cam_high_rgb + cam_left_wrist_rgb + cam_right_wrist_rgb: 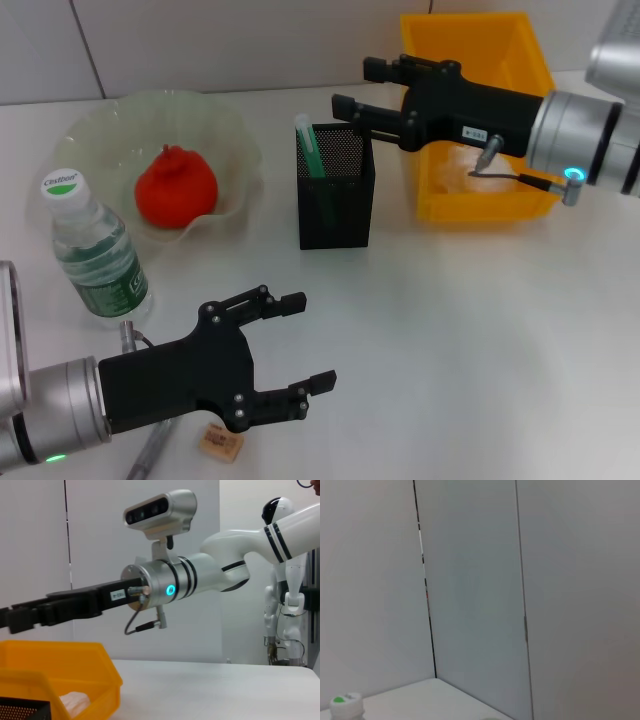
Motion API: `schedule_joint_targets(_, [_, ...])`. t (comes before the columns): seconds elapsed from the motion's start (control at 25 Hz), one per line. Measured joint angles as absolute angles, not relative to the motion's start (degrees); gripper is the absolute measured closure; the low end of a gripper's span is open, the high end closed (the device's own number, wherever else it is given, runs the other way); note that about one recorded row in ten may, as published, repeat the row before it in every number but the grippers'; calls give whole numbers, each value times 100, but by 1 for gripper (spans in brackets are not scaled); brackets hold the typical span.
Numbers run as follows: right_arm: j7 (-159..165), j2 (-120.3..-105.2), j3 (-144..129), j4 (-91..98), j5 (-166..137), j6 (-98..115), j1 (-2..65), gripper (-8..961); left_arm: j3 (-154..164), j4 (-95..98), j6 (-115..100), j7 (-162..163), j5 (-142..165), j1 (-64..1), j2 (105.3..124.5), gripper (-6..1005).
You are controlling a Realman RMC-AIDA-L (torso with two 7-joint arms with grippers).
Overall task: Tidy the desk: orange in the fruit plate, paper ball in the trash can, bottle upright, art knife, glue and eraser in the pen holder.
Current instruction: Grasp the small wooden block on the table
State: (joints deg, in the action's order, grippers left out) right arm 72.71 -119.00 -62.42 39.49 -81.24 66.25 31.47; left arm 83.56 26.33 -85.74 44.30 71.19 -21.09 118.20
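Eraser lies under left gripper, beside a pen.

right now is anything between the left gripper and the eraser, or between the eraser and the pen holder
Nothing visible blocks either. The eraser lies on the table just beneath the open left gripper, beside a grey pen-like tool. From there to the pen holder the table is bare; the bottle stands off to the side.

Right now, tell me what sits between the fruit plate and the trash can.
In the head view, the pen holder stands between the fruit plate and the trash can.
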Motion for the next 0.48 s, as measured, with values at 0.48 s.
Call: schedule_joint_targets(0.48, [7554,-11894,-6193,4809,-8805,7477,2505,197,8359,2671,-8569,4510,7119,-2084,11800,241])
